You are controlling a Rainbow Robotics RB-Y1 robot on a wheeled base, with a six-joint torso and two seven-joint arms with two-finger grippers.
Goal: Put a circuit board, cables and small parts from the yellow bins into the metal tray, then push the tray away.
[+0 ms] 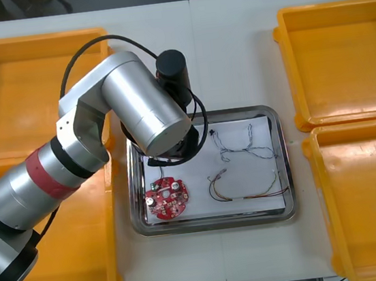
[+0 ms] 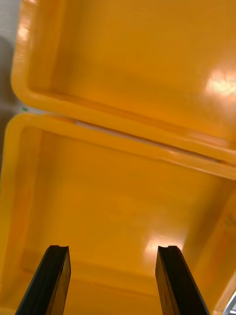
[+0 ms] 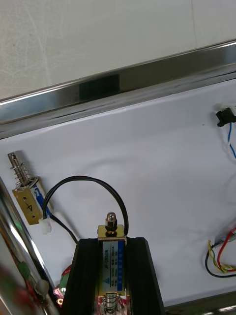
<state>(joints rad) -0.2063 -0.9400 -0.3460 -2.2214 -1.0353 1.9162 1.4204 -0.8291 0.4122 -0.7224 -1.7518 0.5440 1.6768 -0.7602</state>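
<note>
Tray (image 3: 98, 93) under left gripper (image 3: 112, 243) clamping half-hidden small metal part (image 3: 112, 261), right gripper (image 2: 113, 251) open

Beyond our left tool (image 3: 112, 246), the small metal part (image 3: 112, 268) it clamps and a looping black cable (image 3: 93, 178), we find the metal tray (image 3: 147, 138) floor bare to its far rim. A second small metal part (image 3: 27, 197) hugs one wall, and a red and yellow cable (image 3: 219, 258) lies at the opposite side. Our right tool (image 2: 113, 251) hangs over a bare yellow bin (image 2: 123, 187).

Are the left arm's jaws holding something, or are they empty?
Holding: in the left wrist view a small metal part sits clamped between the left jaws, above the white inside of the metal tray.
</note>
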